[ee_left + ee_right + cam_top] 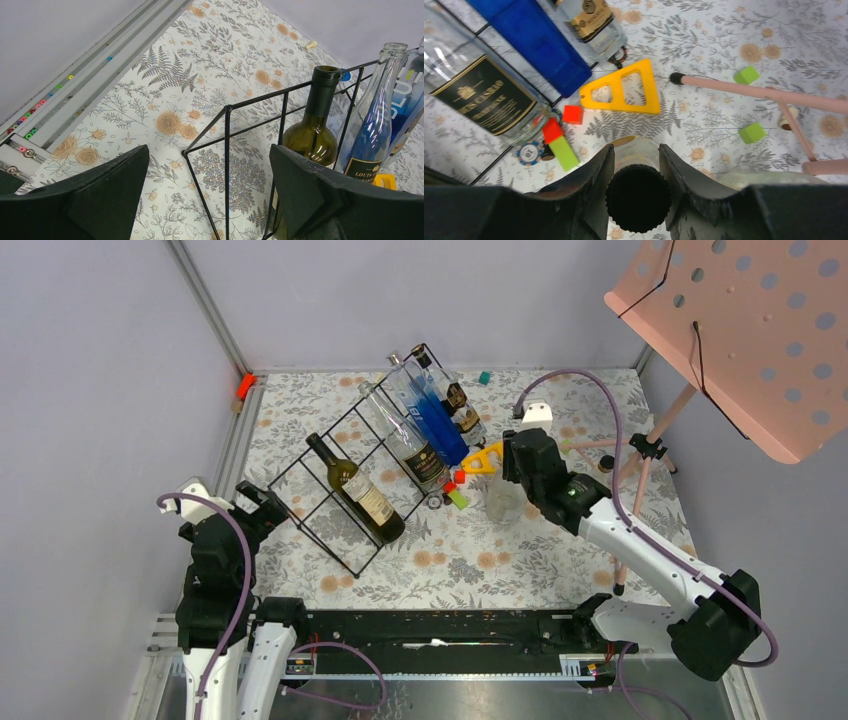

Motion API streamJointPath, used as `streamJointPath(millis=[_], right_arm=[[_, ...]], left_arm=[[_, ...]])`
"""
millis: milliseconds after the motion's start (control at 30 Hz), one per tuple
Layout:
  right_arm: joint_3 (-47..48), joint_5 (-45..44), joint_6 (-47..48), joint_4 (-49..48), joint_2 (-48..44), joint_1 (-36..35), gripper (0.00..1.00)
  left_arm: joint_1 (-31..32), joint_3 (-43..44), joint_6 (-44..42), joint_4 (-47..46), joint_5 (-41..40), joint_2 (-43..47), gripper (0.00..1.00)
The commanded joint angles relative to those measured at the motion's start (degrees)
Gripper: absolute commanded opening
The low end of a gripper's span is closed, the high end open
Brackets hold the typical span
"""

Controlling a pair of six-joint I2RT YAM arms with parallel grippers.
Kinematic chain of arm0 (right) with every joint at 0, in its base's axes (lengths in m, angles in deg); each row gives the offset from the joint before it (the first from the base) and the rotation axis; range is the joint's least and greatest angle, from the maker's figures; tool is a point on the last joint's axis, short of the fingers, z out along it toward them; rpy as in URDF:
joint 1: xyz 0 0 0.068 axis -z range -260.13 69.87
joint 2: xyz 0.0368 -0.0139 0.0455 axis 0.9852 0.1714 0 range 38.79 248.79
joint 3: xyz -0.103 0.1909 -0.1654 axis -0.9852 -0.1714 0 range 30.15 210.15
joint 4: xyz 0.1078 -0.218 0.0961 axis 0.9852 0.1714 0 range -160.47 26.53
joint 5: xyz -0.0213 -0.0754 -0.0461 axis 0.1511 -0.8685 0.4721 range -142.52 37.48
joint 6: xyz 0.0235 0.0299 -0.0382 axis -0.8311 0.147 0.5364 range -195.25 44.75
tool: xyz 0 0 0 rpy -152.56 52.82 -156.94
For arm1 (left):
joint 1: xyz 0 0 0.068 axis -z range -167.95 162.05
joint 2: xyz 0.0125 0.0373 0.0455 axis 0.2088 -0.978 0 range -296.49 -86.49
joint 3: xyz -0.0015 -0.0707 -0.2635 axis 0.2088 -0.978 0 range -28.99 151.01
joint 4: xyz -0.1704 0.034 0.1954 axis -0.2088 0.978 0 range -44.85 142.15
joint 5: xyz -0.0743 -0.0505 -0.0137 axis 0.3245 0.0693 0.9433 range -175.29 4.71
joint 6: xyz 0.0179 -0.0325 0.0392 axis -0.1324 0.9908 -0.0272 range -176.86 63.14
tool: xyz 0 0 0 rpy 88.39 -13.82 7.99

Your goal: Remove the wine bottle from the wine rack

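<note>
Right claw [636, 150] around seemingly empty clear bottle [638, 200]

Green wine bottle [356, 490] lies on black wire wine rack [226, 165].

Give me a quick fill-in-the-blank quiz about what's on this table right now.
The left hand is ___, a corner of the wine rack seen between its fingers.
The right hand is shut on a clear bottle's ___ cap.
The wine bottle nearest the left hand is dark ___.
Missing: open; black; green.
</note>
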Motion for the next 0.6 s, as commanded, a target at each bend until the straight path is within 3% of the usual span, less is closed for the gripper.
streamJointPath(millis=[0,567], right_arm=[[1.32,-0.59,5.23,5.30,2.65,4.26,0.00],[4.12,0.52,5.96,5.74,5.18,17.22,0.00]], left_arm=[[0.13,0.06,-0.98,-2.62,1.13,-0.93,0.99],[0.13,-0.03,-1.09,-2.79,1.50,-1.32,0.99]])
